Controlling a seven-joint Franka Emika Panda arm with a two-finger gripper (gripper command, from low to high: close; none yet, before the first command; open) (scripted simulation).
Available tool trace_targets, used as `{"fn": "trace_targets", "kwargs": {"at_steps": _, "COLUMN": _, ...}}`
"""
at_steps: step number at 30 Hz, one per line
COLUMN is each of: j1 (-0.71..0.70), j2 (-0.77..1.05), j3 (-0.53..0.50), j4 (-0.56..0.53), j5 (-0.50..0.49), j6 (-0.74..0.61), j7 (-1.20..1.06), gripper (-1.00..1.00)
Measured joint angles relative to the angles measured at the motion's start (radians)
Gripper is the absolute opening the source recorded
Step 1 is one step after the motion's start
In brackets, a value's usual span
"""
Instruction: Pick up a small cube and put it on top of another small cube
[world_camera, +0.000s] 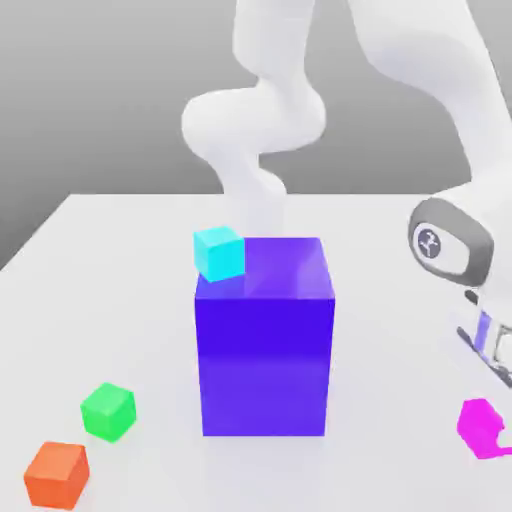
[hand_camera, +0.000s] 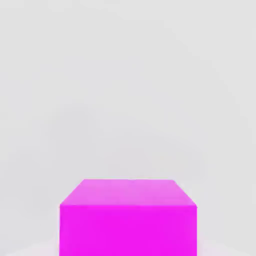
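Magenta cube (world_camera: 480, 426) sits low at the exterior view's right, where we see our gripper (world_camera: 497, 432) above it; green cube (world_camera: 108, 411) rests on the tabletop (world_camera: 120, 260) left of the blue block (world_camera: 264, 340). From the hand view, the magenta cube (hand_camera: 128, 224) sits close before us.

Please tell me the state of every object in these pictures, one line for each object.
magenta cube: on table, not held.
green cube: on table, nothing on top.
orange cube: on table.
cyan cube: on the blue block.
blue block: upright on table.
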Motion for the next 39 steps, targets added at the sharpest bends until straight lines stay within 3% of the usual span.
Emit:
{"fn": "trace_targets", "kwargs": {"at_steps": 19, "j1": -0.335, "j2": 0.070, "j3": 0.136, "j4": 0.107, "j5": -0.072, "j6": -0.070, "j7": -0.987, "gripper": -1.00}}
{"fn": "trace_targets", "kwargs": {"at_steps": 39, "j1": -0.737, "j2": 0.016, "j3": 0.250, "j4": 0.109, "j5": -0.091, "j6": -0.071, "j7": -1.924, "gripper": -1.00}}
